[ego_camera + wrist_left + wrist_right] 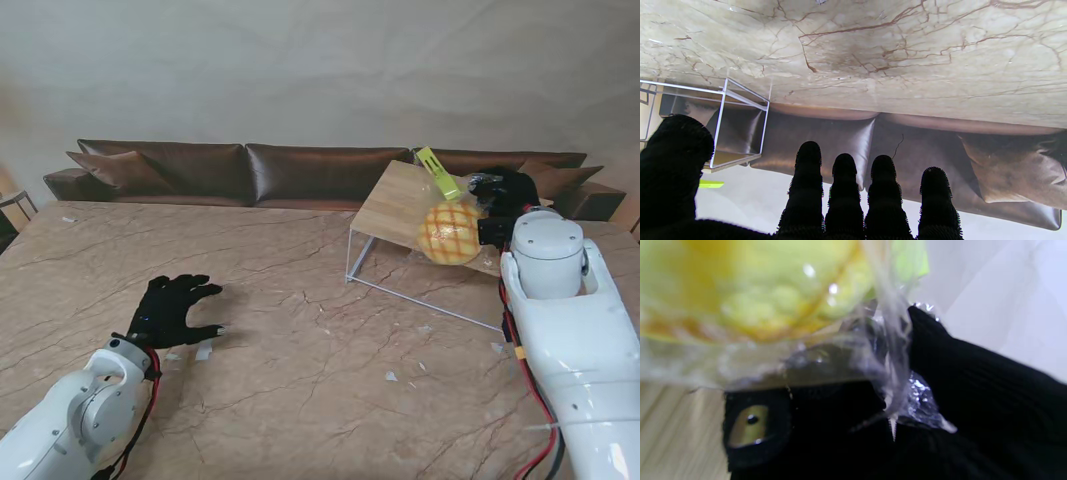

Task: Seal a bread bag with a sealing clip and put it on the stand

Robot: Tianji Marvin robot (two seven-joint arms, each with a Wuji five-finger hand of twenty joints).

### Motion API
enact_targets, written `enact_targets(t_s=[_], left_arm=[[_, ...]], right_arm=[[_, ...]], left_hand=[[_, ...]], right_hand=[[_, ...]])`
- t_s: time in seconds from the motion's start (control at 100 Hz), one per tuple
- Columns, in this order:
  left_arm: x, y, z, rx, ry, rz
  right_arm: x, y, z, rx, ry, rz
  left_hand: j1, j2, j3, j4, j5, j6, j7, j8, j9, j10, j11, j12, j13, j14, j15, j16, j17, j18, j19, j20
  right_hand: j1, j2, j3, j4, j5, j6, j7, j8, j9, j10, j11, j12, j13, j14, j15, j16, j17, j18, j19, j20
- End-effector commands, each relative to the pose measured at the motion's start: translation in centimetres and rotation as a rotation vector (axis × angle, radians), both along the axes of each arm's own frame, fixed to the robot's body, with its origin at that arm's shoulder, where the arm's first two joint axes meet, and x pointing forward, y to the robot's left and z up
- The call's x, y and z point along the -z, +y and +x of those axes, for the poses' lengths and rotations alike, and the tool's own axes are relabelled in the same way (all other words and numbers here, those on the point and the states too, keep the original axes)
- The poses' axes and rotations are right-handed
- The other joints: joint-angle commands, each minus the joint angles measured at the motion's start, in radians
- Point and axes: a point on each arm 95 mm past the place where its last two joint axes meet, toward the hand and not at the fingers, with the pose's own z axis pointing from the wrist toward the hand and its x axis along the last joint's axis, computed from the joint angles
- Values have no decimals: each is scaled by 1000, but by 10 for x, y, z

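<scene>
tabletop [300, 330]: you've got veined beige marble, small scraps near the middle
room: brown sofa [300, 170], plain wall
left robot hand [172, 310]: fingers spread, holding nothing, near-left
right robot hand [505, 200]: closed on bread bag [450, 232]
bread bag: clip [437, 172] on, over stand [400, 205], far-right

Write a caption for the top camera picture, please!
Right hand holds clipped bread bag at the stand.

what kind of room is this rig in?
Probably a lounge or showroom used for testing, not a factory: a long brown leather sofa with cushions behind a big marble-look table, and a plain pale wall.
</scene>
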Motion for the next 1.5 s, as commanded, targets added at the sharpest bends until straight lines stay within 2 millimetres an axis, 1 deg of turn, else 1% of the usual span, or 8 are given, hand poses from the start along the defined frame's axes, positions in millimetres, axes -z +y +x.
enact_targets(t_s=[0.0,0.47,0.65,0.73,0.81,1.02,1.16,1.49], left_arm=[[2,0,-3,1,11,3],[4,-1,-1,-2,29,14],[5,0,-1,-2,31,16],[5,-1,-1,-2,29,13],[5,-1,-2,2,27,15],[7,-2,-2,2,31,10],[7,-3,-3,5,31,7],[5,-8,-2,15,23,-13]], right_arm=[[-2,-1,4,14,5,18],[26,-21,17,70,97,-14],[30,-22,15,67,126,-88],[30,-21,15,71,122,-115],[29,-21,14,68,112,-132],[20,-21,9,61,58,-214],[13,-22,6,59,34,-299],[-7,-21,-13,9,-95,-491]], left_hand=[[18,39,-9,47,-4,22,-8,4,-32,-16,-23,-11,-23,-25,-17,-7,-23,-3,-24,-21],[22,42,-4,49,-1,31,-5,6,-28,-18,-21,-11,-21,-29,-16,-7,-21,-5,-21,-20],[21,40,0,49,-1,35,-6,5,-28,-15,-22,-11,-23,-30,-17,-8,-25,-6,-21,-20],[19,40,2,48,-2,35,-7,5,-29,-16,-22,-11,-24,-29,-17,-8,-25,-5,-21,-20],[18,40,3,48,-2,34,-7,5,-29,-16,-22,-11,-23,-29,-17,-8,-24,-4,-20,-20],[17,38,5,47,-5,34,-9,4,-32,-16,-23,-11,-25,-29,-18,-8,-21,-1,-18,-19],[17,40,6,47,-6,36,-9,4,-33,-14,-23,-11,-27,-31,-19,-8,-20,-1,-16,-18],[13,45,-3,47,-6,40,-13,2,-32,-17,-21,-11,-26,-32,-17,-8,-15,-14,-11,-16]], right_hand=[[32,59,5,31,6,-81,52,-3,4,5,14,4,31,15,-4,11,8,3,39,16],[44,113,-42,15,-25,-63,41,-37,-42,10,13,-2,-28,43,-38,13,-93,-2,29,25],[-82,48,-30,17,-185,54,-25,-217,-204,13,-51,-64,-200,49,-169,-41,-275,-51,-61,14],[-163,90,-25,161,-266,167,-261,-163,-374,11,-72,-117,-331,52,-257,-98,-417,-62,-152,22],[-196,78,-56,172,-381,212,-328,-169,-511,9,-112,-156,-463,55,-355,-147,-567,-66,-246,10],[-264,68,-150,155,-593,269,-338,-279,-766,-2,-193,-292,-741,39,-598,-313,-882,-106,-567,-102],[-333,97,-203,139,-734,306,-353,-334,-975,2,-288,-351,-948,-12,-819,-474,-1077,-228,-837,-251],[-394,130,-255,137,-760,269,-337,-366,-1022,-15,-385,-402,-991,-109,-960,-638,-1078,-341,-1047,-397]])
